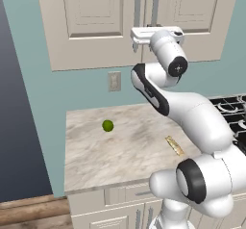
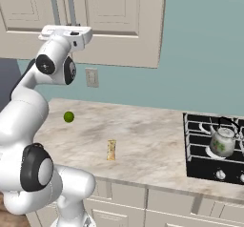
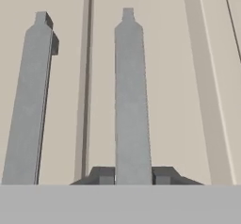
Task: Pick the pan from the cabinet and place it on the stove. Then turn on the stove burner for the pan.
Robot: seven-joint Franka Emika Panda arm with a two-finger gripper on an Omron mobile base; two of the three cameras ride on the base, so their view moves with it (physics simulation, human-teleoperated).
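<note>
Fingers [image 3: 104, 175] of the end effector [image 3: 133, 176] are squeezed shut on one silver bar handle [image 3: 131, 100] of the cabinet [image 1: 91, 26]. The cabinet has two doors, both closed, and two bar handles side by side. On the desk [image 2: 152, 140] lie one green lime [image 2: 69, 117] and one small yellow bar [image 2: 111, 150]. One glass kettle [image 2: 222, 141] sits on the stove [image 2: 200, 161].

Lime [image 1: 107, 125], wrapped bar [image 2: 111, 150], kettle [image 2: 221, 142]

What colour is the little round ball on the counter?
Green; the ball shows best in the left base view.
</note>
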